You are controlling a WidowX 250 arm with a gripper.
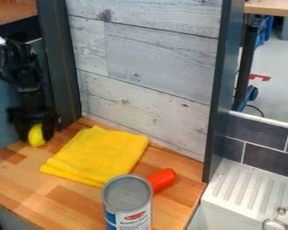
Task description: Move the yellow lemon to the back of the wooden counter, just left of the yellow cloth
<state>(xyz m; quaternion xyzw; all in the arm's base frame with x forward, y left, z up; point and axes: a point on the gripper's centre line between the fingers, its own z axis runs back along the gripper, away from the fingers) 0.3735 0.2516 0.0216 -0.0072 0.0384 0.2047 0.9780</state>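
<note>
In the camera view, you have the gripper [36, 135] at the left, beside the back left corner of the wooden counter [65, 197], hanging down in front of the dark post [59, 58]. It is open around a small, rounded yellow object [36, 138], with a finger on either side. You can't tell whether the object's lower end touches the wood or sits just above it.

Judging by its size and smooth look, you are likely dealing with something light and fairly firm, perhaps plastic, and not very fragile. Its curved surface could roll or slip if you pinch near an end, so take it across the widest part of its sides, with even, moderate pressure.

Just to the right of the gripper you see a folded yellow cloth [98, 155] lying flat; it looks soft and limp, and a finger brushing its edge could drag it. Nearer you, an upright can [128, 209] stands at the cloth's front corner, with a red-orange object [163, 179] lying partly behind it. Farther right is a white sink unit [233, 197] with a ridged drainboard, beyond the counter's edge.
</note>
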